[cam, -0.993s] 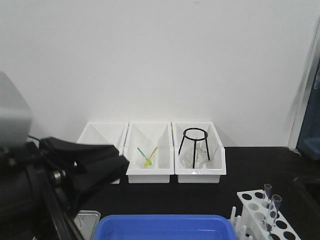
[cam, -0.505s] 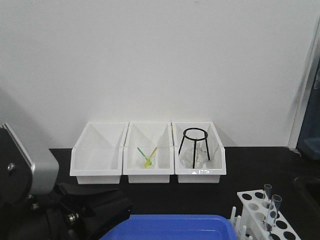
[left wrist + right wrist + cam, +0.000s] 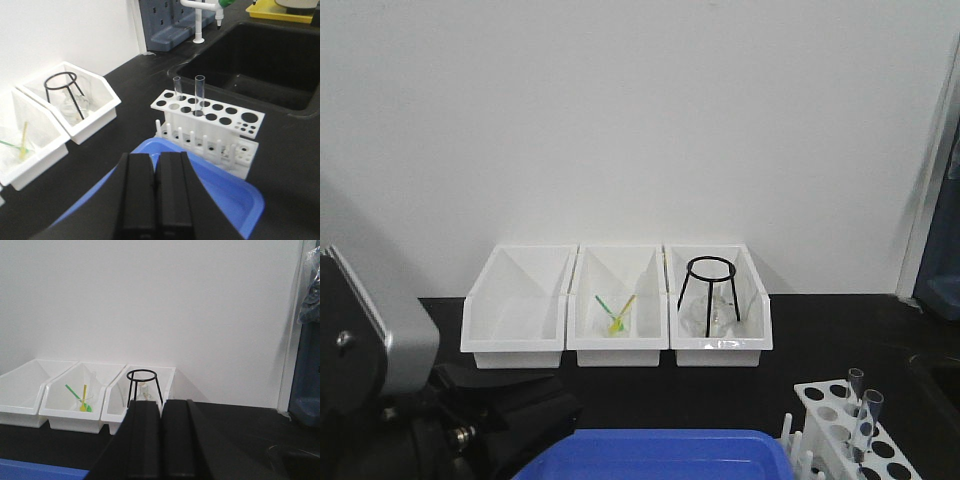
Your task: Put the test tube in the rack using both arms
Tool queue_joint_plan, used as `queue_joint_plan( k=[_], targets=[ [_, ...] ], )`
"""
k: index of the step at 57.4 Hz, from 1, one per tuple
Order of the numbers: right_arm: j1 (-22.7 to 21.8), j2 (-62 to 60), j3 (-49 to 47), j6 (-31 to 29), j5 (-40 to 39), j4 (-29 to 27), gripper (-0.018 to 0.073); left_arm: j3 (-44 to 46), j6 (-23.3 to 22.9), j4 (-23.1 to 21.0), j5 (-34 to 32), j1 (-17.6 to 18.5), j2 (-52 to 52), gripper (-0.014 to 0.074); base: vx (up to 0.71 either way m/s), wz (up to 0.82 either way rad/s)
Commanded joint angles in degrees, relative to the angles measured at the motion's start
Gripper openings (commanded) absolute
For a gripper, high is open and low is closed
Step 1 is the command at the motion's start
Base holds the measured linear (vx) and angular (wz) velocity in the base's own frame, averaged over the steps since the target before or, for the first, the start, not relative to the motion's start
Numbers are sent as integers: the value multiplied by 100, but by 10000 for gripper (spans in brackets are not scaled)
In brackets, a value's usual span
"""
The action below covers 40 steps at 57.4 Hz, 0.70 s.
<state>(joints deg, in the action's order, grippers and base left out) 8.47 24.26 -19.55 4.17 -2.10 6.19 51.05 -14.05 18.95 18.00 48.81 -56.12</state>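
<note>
Test tubes, two of them (image 3: 200, 95) (image 3: 177, 91), stand upright in the white rack (image 3: 207, 122) near the desk's front right corner, just beside a blue tray (image 3: 655, 455) at the front edge. Left gripper (image 3: 155, 192) is clenched on nothing over that tray; right gripper (image 3: 161, 440) is clenched and empty too. Three white bins (image 3: 616, 305) line the back edge.

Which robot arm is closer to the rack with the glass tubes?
Probably the left. Its shut gripper looks straight at the rack and its two test tubes. The right gripper faces the white bins instead.
</note>
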Motion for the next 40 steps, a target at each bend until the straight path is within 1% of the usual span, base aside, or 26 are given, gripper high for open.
queue_joint_plan(
  k=[1,3,8,18,23,27,31,37,40],
  targets=[
    [-39,24,-162,-22,-442,43,-12,-35,28,230,-310,-231,324,-4,0,0],
    [-39,24,-162,-22,-442,43,-12,-230,21,202,-341,-431,491,-4,0,1],
    [-39,24,-162,-22,-442,43,-12,-958,-160,113,-514,-1114,1206,-4,0,0],
    [-39,24,-162,-22,-442,43,-12,-2673,-639,-136,-622,-2720,3177,-4,0,0],
    [-39,24,-162,-22,-442,43,-12,-3352,-717,-128,-622,-3313,4030,-4,0,0],
    [-39,24,-162,-22,-442,43,-12,-3879,-717,-133,-622,-3629,4578,-4,0,0],
    [-39,24,-162,-22,-442,43,-12,-4291,-717,-139,-622,-3834,5003,-4,0,0],
    [-39,24,-162,-22,-442,43,-12,-4810,-722,-146,-674,-3958,5528,-4,0,0],
    [-39,24,-162,-22,-442,43,-12,-5046,-722,-146,-814,-3984,5794,-4,0,0]
  ],
)
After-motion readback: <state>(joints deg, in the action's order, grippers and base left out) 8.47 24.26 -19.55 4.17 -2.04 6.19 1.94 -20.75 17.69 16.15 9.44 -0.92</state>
